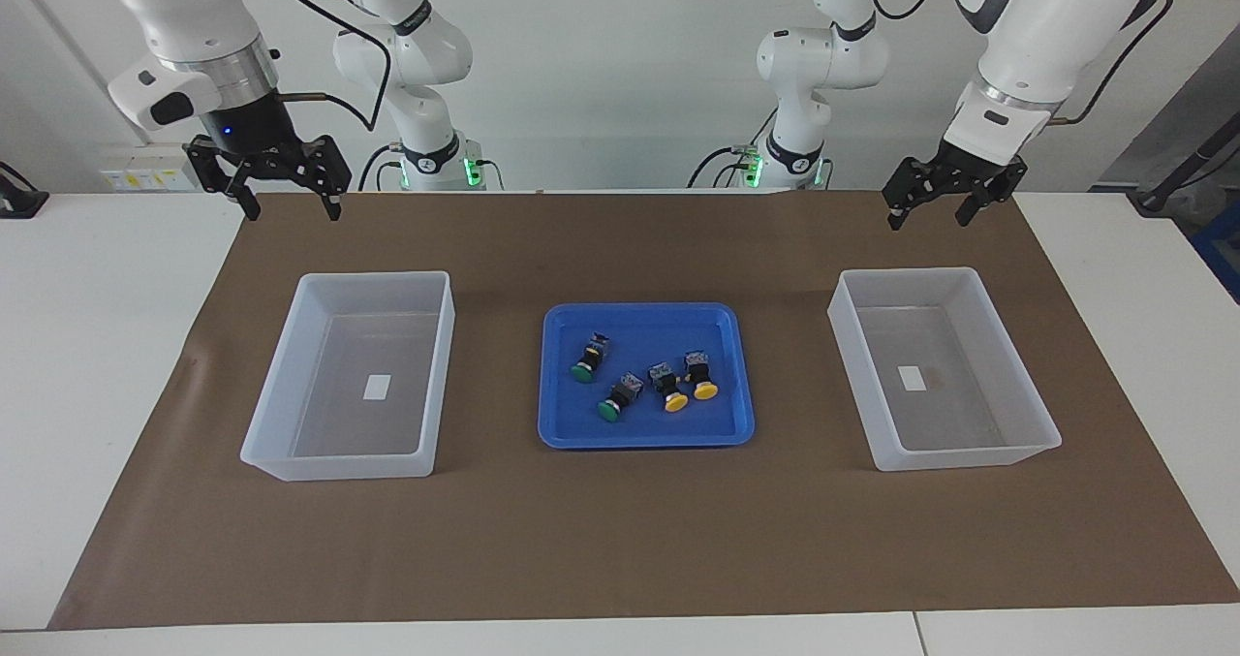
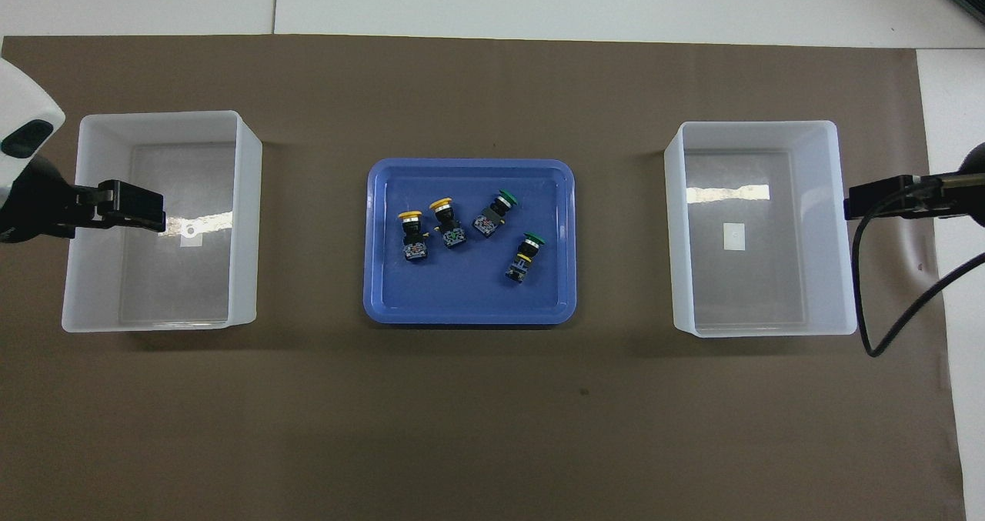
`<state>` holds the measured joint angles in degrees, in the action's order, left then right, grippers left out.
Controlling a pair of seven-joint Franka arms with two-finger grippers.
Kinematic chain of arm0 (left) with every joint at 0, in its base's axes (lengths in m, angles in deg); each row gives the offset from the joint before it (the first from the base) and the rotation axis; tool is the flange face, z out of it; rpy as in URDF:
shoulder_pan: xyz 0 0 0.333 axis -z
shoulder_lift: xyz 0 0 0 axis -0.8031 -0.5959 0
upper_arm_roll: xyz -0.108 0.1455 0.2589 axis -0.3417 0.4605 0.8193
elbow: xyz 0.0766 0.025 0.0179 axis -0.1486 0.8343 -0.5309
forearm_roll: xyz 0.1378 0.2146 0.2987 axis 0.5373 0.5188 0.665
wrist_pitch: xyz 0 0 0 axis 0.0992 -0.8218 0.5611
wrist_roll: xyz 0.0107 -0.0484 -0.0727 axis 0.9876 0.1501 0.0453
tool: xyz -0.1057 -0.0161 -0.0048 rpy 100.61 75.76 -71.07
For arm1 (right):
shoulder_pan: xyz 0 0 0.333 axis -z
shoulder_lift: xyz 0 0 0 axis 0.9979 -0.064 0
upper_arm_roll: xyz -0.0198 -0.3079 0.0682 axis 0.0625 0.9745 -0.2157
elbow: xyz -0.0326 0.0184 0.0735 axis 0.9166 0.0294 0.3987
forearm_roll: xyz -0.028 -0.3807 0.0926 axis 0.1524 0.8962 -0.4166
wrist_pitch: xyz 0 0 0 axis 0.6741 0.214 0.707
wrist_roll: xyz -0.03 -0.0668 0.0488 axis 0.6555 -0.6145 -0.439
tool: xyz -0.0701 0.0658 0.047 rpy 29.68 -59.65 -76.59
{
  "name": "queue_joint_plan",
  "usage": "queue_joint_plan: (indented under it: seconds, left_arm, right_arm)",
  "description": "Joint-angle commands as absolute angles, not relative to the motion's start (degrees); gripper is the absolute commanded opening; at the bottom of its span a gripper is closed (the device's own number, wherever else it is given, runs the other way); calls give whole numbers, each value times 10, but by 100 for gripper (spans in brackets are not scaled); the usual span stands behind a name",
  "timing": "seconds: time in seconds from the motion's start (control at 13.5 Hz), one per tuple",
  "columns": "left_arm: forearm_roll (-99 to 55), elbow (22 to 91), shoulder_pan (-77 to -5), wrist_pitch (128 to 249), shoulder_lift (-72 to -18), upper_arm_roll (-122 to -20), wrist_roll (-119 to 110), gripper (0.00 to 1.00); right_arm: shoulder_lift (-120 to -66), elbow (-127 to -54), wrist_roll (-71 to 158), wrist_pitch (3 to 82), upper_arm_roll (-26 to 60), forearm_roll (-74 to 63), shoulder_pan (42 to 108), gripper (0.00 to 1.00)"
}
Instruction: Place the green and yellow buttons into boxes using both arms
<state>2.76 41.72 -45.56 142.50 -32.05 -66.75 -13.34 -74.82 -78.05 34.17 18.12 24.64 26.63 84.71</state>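
Two green buttons [image 1: 587, 358] [image 1: 618, 399] and two yellow buttons [image 1: 668, 390] [image 1: 699, 377] lie on their sides in a shallow blue tray [image 1: 549, 421] at the middle of the mat. From overhead, the yellow pair [image 2: 413, 235] [image 2: 446, 222] lies toward the left arm's end, the green pair [image 2: 495, 212] [image 2: 525, 256] toward the right arm's. One box [image 1: 998, 365] [image 2: 246, 221] stands at the left arm's end, the other box [image 1: 281, 365] [image 2: 673, 228] at the right arm's; each holds only a label. My left gripper [image 1: 928, 218] [image 2: 150, 209] and right gripper [image 1: 294, 212] [image 2: 858, 200] hang open and empty, raised high by the boxes' outer sides.
A brown mat [image 1: 620, 540] covers the white table [image 1: 97, 346] and carries the tray and both boxes. Black cables [image 2: 900, 305] trail from the right arm. Bare mat lies between the tray and each box.
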Motion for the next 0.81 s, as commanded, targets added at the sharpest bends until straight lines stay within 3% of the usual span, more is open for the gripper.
queue_joint_plan:
  seconds: [0.0, 0.22, 0.44, 0.59, 0.74]
  left_arm:
    - [22, 436, -461, 1431, -304, -668, -146, 100]
    - [22, 436, -460, 1442, -304, -668, -142, 100]
    - [21, 511, -425, 1542, -295, -677, -131, 100]
    - [21, 561, -382, 1642, -314, -677, -47, 100]
    - [21, 577, -338, 1725, -365, -677, 10, 100]
  right_arm:
    - [-732, -796, 349, 181, 242, 278, 852, 100]
    - [-733, -794, 345, 184, 243, 275, 854, 100]
    - [-733, -795, 349, 181, 246, 268, 854, 100]
    - [-726, -805, 354, 174, 246, 268, 854, 100]
    - [-727, -807, 348, 176, 246, 268, 847, 100]
